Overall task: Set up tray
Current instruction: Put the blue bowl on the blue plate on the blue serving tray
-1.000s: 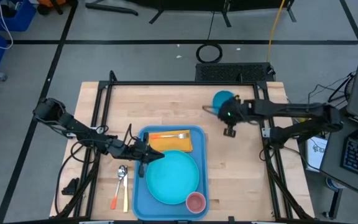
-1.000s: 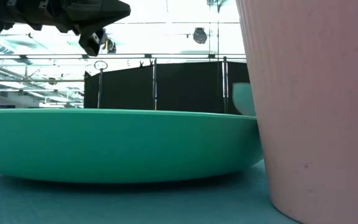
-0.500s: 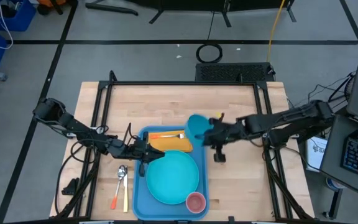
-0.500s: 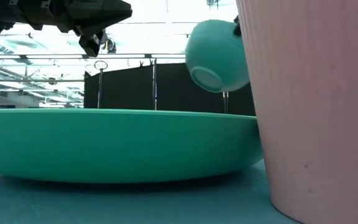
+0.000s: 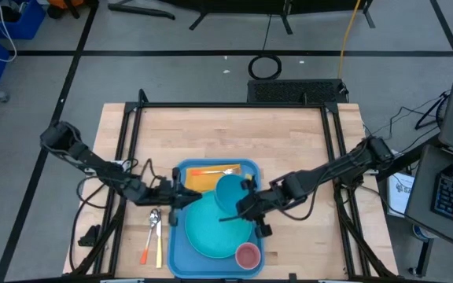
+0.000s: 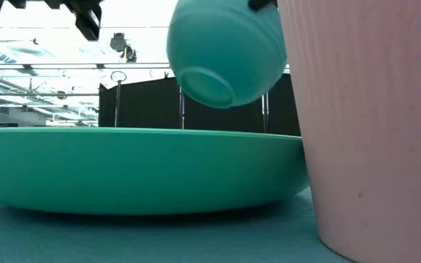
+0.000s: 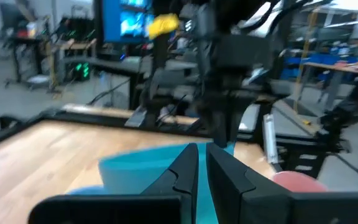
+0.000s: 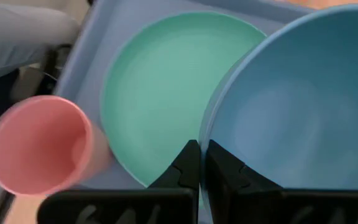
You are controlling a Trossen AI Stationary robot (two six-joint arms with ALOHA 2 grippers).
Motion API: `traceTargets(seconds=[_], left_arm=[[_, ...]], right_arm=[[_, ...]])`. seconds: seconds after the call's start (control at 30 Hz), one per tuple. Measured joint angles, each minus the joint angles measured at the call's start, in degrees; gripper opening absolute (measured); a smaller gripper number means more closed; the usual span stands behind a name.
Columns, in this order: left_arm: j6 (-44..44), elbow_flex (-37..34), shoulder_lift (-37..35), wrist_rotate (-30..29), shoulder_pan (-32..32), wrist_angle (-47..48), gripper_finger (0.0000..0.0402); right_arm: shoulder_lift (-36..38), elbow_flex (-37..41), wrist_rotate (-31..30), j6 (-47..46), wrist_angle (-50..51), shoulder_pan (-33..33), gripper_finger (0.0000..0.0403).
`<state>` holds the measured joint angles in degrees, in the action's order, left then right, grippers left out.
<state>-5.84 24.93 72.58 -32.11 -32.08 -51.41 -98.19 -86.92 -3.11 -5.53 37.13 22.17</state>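
The blue tray [image 5: 181,236] lies on the table's near middle, with a turquoise plate [image 5: 211,232], a pink cup [image 5: 247,255] and a yellow napkin [image 5: 203,181] with a fork on it. My right gripper [image 5: 246,206] is shut on a turquoise bowl [image 5: 230,192] above the plate's far part. In the low view the bowl [image 6: 225,51] hangs tilted over the plate [image 6: 137,168]. In the right wrist view the bowl [image 8: 291,106] fills the space beside the plate [image 8: 160,93]. My left gripper [image 5: 185,196] is shut and empty at the tray's left rim. My right gripper holds the bowl by its rim [image 8: 205,134], one finger inside the bowl and one outside. It comes from the table's right, slanting down. The bowl is lifted clear of the plate and tilted, its foot [image 6: 209,86] showing toward the near side.
An orange-handled spoon [image 5: 154,220] and a knife [image 5: 146,253] lie on the wood left of the tray. The pink cup [image 8: 39,143] stands at the tray's near right corner, close below the right arm. Bare wood lies far and right of the tray.
My right gripper has carried the bowl from the table's far right toward the near left, over the napkin's corner, and now has it higher, above the plate. The bowl has tipped on the way. My left gripper has drawn back a little toward the left edge.
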Motion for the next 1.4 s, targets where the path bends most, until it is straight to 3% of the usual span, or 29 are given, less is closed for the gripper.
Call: traceTargets(seconds=[0.3,0.73,0.97,1.4], left_arm=[[5.8,0.0,-3.8,-7.5,-7.8,0.2,0.0037],[7.4,0.0,-3.8,-17.5,-13.5,0.6,0.0037],[7.7,0.0,-3.8,-17.9,-13.9,0.7,0.0037],[7.1,0.0,-3.8,-17.8,-13.9,1.7,0.0037]], right_arm=[[-9.8,-9.9,0.2,3.4,4.1,1.2,0.0000],[-21.2,-22.3,2.6,9.8,12.0,3.0,0.0000],[-25.3,-26.3,3.7,12.4,15.4,3.9,0.0000],[-25.5,-26.3,6.3,15.0,15.0,4.2,0.0000]])
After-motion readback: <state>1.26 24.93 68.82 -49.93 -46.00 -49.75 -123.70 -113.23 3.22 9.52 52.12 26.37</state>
